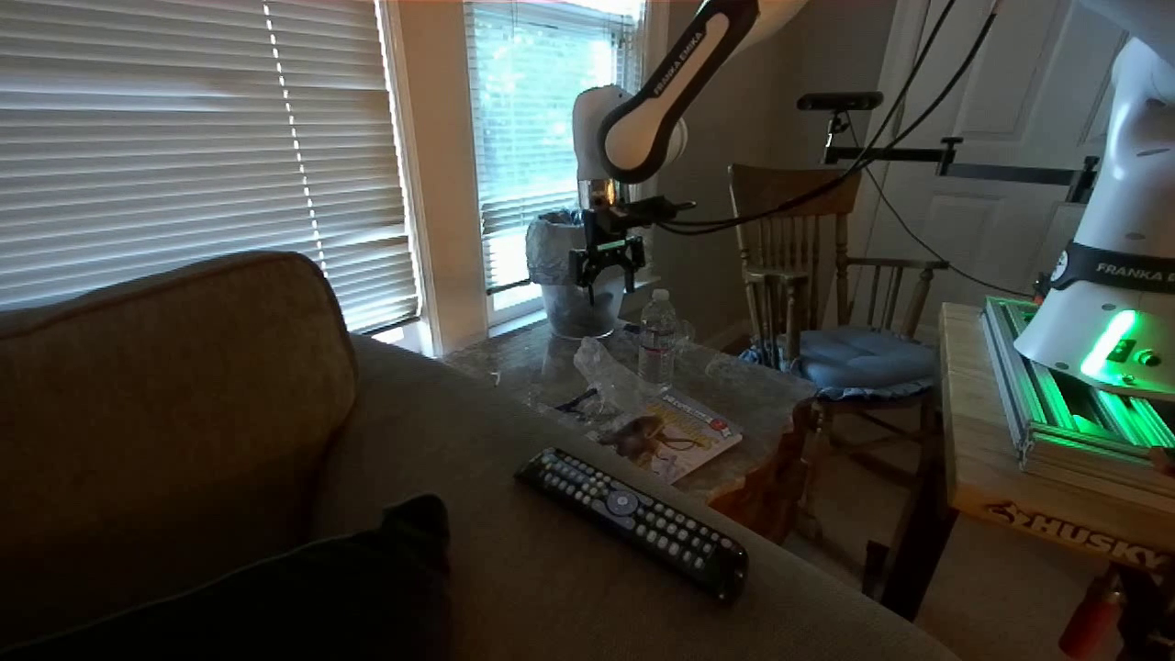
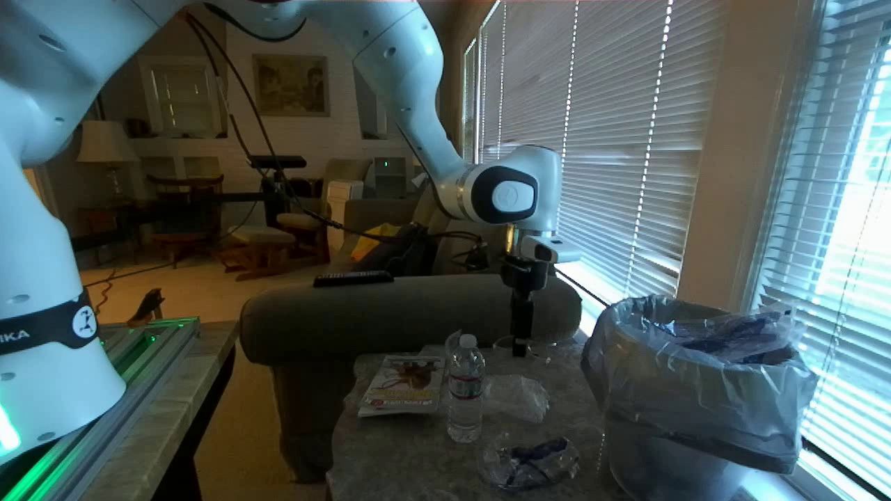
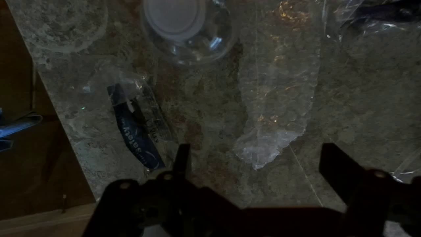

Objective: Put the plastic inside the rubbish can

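The bottle (image 2: 465,400) is the tall obstacle here: upright and capped, it stands right beside the plastic (image 3: 279,92), with the magazine (image 2: 404,383) on its other side in an exterior view. In the wrist view a wrapper (image 3: 135,128) with a blue strip lies to the left, a second wrapper (image 3: 384,16) with a dark strip at the upper right, and a clear round thing (image 3: 72,42) (I can't make out what) at the upper left. The sofa (image 2: 418,313) borders one side of the surface (image 2: 397,466), a remote (image 1: 633,523) on its arm; the chair (image 1: 799,239) stands beyond the opposite side. By the window (image 2: 835,278) is the bin (image 2: 661,466), lined with a grey bag (image 2: 703,390), some packaging (image 2: 738,334) showing in its mouth.

My gripper (image 3: 256,147) hangs above the surface, spread wide, the plastic's near end showing in its gap.

The plastic lies on the surface, outside the bin but near it. It is a clear strip of bubble wrap, long in the wrist view, orange glints along it; the end by my gripper is ragged, crumpled and whiter. In an exterior view it looks loosely puffed.
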